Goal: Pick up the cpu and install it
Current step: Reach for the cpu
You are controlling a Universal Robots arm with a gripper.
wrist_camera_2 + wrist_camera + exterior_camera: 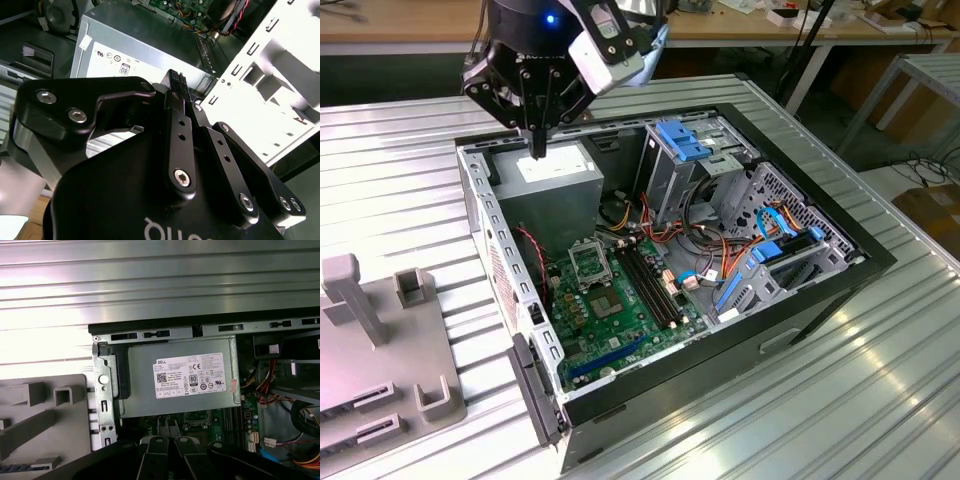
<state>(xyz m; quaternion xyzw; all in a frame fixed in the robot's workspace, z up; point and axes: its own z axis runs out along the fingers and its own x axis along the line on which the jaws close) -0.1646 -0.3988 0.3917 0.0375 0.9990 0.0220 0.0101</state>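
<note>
One gripper (538, 152) hangs over the grey power supply (560, 205) in an open computer case (880, 262), fingers pressed together; they pinch nothing. Exterior view bares the motherboard (620, 330), largely blocked by the supply in the first wrist view.

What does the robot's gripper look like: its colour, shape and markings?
The gripper is black, built of linked bars joined by silver screws, narrowing to two slim fingers. A blue light glows on its body, beside a white housing.
</note>
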